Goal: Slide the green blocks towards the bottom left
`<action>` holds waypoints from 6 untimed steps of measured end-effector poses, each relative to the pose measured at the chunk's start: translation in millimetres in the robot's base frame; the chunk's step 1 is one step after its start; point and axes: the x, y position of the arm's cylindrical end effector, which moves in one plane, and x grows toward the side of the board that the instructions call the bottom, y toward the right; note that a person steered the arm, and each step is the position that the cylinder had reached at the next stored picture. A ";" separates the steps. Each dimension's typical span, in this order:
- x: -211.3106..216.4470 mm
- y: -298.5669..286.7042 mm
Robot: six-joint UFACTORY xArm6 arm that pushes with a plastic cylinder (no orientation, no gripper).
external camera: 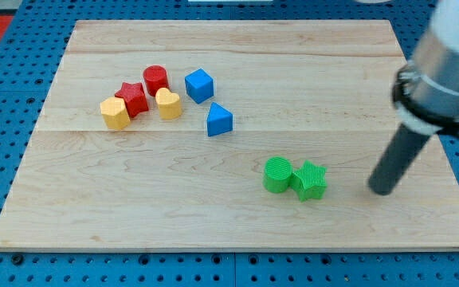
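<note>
A green cylinder [277, 174] and a green star block [311, 180] sit touching each other on the wooden board [134, 215], right of centre toward the view's bottom. My tip [382, 190] rests on the board to the right of the green star, a clear gap apart from it. The dark rod rises up and to the right into the arm's grey body [445, 72].
A cluster lies at the view's upper left: a red cylinder [156, 80], a red star [132, 99], a yellow heart [168, 104], a yellow block [115, 113]. A blue cube [199, 85] and a blue triangular block [219, 120] lie beside them.
</note>
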 end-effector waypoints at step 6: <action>33.7 -230.9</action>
